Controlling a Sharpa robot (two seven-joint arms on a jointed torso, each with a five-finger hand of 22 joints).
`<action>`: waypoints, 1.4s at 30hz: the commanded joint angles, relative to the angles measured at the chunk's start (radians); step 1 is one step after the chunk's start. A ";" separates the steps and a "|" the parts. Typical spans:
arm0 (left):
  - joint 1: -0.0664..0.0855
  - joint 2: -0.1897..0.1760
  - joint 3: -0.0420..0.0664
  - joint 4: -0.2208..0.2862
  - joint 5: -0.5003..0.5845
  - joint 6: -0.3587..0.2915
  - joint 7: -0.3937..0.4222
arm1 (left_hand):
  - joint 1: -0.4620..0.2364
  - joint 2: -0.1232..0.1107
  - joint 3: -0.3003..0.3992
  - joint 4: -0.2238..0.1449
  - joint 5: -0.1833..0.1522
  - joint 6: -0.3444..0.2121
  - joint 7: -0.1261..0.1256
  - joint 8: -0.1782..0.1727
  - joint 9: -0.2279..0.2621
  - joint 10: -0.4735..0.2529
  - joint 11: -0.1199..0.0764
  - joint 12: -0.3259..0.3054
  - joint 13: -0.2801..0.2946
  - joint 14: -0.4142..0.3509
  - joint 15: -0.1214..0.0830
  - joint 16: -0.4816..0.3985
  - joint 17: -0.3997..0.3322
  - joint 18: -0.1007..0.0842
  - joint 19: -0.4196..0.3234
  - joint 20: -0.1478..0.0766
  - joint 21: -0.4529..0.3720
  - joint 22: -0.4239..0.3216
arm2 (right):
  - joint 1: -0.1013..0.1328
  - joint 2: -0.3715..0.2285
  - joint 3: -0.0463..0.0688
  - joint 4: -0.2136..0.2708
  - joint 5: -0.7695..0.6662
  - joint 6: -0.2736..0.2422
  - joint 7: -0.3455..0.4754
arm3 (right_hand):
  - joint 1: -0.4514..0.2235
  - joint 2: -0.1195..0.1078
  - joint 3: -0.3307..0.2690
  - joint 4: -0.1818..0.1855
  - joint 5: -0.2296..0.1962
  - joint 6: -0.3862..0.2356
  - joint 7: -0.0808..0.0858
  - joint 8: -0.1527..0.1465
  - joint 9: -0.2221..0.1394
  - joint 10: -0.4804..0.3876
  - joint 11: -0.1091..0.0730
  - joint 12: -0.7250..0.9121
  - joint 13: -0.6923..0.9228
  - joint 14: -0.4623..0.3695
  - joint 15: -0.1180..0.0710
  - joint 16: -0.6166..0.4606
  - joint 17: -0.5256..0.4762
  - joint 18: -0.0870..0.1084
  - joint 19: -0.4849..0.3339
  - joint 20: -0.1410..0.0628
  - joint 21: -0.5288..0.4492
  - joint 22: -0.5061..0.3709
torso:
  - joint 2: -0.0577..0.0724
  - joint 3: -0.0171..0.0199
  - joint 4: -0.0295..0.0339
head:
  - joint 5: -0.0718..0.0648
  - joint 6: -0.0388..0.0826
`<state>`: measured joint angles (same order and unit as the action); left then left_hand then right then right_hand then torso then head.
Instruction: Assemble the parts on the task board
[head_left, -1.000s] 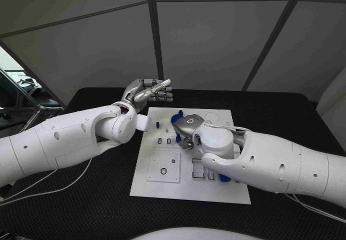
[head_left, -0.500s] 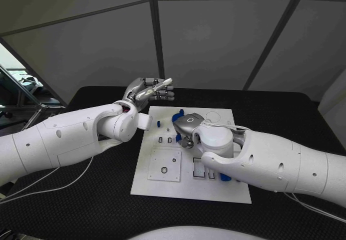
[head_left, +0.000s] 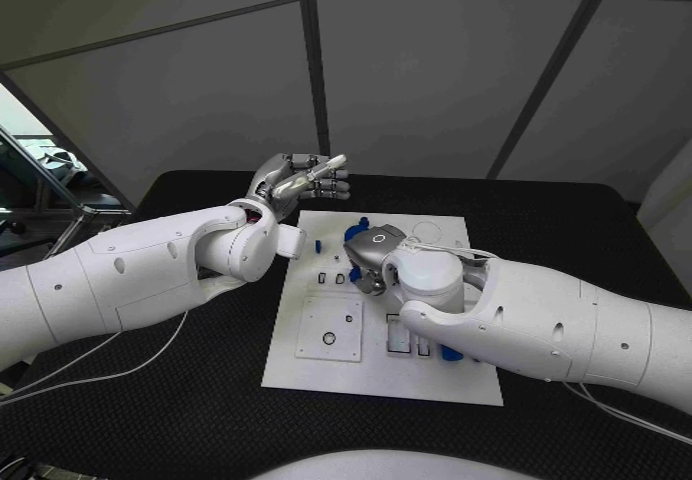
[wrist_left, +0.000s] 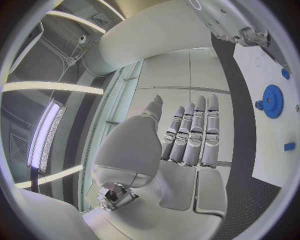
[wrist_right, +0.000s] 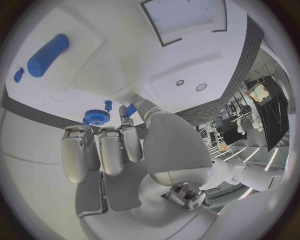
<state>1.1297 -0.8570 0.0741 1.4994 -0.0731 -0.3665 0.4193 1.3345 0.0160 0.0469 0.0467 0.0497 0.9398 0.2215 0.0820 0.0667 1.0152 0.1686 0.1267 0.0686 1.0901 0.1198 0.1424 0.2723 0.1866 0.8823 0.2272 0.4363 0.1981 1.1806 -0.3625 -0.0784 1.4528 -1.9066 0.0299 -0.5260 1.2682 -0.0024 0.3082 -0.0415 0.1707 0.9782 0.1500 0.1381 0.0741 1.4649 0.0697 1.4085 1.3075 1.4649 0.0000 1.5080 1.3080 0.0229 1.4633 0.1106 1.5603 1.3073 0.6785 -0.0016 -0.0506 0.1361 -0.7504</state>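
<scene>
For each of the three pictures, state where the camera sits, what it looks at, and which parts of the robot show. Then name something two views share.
Head view: on the robot's head, looking down at the task board; both arms show, left hand raised, right hand over the board.
Left wrist view: behind the left hand, fingers straight, board beside it.
Right wrist view: behind the right hand, facing the board.
Shared: both wrist views show the blue gear.

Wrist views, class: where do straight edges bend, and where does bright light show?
Left wrist view: the task board edge curves along the circle's rim beside the blue gear, and bright ceiling strips glare behind the left hand. Right wrist view: the board's outlines bow above the right hand. Head view: edges stay straight.
</scene>
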 joint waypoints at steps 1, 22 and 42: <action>0.002 0.002 0.001 0.000 -0.003 0.011 0.002 | 0.000 0.007 -0.002 -0.005 0.002 -0.001 0.004 -0.005 -0.001 -0.003 0.004 -0.004 -0.001 0.000 0.002 -0.006 0.001 -0.004 0.006 0.000 0.001 -0.001 | 0.001 0.002 0.000 0.003 0.004 0.003 0.008 | -0.011 -0.002 0.000 0.004 0.001 0.004 -0.001 0.002 0.001 -0.002 -0.007 -0.002 0.111 0.076 -0.009 -0.003 0.126 -0.019 0.097 -0.006 0.004 0.250 | 0.000 0.0001 0.0003 | 0.000 -0.001; 0.002 0.004 0.001 -0.002 -0.003 0.011 0.000 | 0.000 0.007 -0.002 -0.005 0.002 -0.001 0.004 -0.006 -0.001 -0.003 0.004 -0.004 -0.001 0.000 0.002 -0.006 0.001 -0.004 0.006 0.000 0.001 -0.001 | 0.001 0.012 -0.001 -0.008 0.014 0.007 0.028 | -0.013 -0.003 -0.001 0.005 0.001 0.003 -0.001 0.002 0.001 -0.003 -0.007 -0.002 0.111 0.076 -0.009 -0.004 0.124 -0.019 0.097 -0.007 0.004 0.250 | 0.000 0.0005 0.0011 | 0.000 -0.006; 0.002 0.005 0.001 -0.004 -0.003 0.011 -0.001 | 0.002 0.008 -0.002 -0.006 0.002 -0.002 0.004 -0.006 -0.001 -0.004 0.004 -0.005 -0.001 0.000 0.002 -0.008 0.002 -0.004 0.007 0.000 0.001 -0.002 | 0.000 0.019 -0.001 -0.018 0.024 -0.009 0.047 | -0.017 -0.005 -0.001 0.006 -0.002 -0.001 -0.002 -0.002 0.000 -0.006 -0.008 -0.008 0.105 0.075 -0.010 -0.005 0.122 -0.019 0.096 -0.008 0.003 0.248 | -0.001 0.0007 -0.0007 | 0.004 -0.009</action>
<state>1.1297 -0.8530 0.0741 1.4954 -0.0731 -0.3657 0.4167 1.3345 0.0160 0.0469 0.0468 0.0497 0.9398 0.2215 0.0820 0.0667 1.0152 0.1686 0.1267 0.0685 1.0901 0.1198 0.1386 0.2731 0.1867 0.8823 0.2272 0.4363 0.1973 1.1809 -0.3440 -0.0785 1.4352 -1.8886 0.0252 -0.4955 1.2630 -0.0077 0.3082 -0.0416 0.1707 0.9780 0.1501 0.1381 0.0741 1.4611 0.0659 1.4038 1.3075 1.4686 -0.0036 1.5080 1.3076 0.0228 1.4633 0.1106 1.5603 1.3073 0.6782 -0.0013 -0.0504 0.1394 -0.7594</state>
